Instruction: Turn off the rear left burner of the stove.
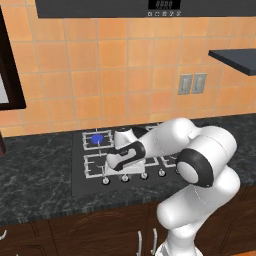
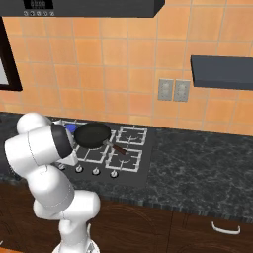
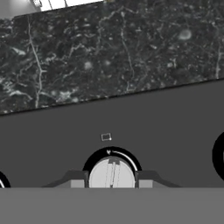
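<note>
The rear left burner (image 1: 96,138) glows blue at the stove's (image 1: 80,184) back left corner, on the dark marble counter (image 1: 35,175). The hand (image 3: 111,183) straddles a silver knob (image 3: 111,173), fingers spread beside it; pinch squarely, then twist without slipping.

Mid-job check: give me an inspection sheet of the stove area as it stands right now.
Surface: dark marbled counter around the stove.
Job's things: rear left burner glowing blue; silver knob sits between the fingertips in the hand view.
Clutter: black frying pan on a grate.
Grippers: gripper low over the knob row, fingers either side of the knob; grip cannot be told.
Cables: nothing seen.
Surroundings: orange tiled wall, wall outlets, dark shelf.
</note>
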{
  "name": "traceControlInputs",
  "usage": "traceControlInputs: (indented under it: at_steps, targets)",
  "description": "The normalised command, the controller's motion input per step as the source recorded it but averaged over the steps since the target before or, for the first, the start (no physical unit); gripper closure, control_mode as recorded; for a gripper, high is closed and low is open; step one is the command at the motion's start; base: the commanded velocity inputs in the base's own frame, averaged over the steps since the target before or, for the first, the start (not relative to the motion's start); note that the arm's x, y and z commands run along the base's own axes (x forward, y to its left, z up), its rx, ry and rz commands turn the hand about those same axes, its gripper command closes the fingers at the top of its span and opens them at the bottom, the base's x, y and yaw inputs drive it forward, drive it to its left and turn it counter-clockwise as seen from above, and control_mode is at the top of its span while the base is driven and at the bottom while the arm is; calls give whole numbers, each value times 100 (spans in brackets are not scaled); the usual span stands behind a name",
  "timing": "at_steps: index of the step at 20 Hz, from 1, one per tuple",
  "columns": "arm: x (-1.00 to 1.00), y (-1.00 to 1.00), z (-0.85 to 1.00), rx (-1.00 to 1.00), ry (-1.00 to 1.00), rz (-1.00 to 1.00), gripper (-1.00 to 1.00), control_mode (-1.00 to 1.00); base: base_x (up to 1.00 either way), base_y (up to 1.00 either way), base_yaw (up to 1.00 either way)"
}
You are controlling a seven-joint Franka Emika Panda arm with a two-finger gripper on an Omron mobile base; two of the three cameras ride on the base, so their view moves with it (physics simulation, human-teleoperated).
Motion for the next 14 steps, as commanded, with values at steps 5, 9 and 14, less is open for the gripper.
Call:
traceControlInputs:
  at_steps: [5, 9, 14]
  targets:
    - [-7, 2, 3, 0, 0, 0, 100, -100, 0, 0, 0]
    - [0, 4, 0, 0, 0, -6, 100, -100, 0, 0, 0]
    - [-6, -1, 0, 1, 0, -18, 100, -100, 0, 0, 0]
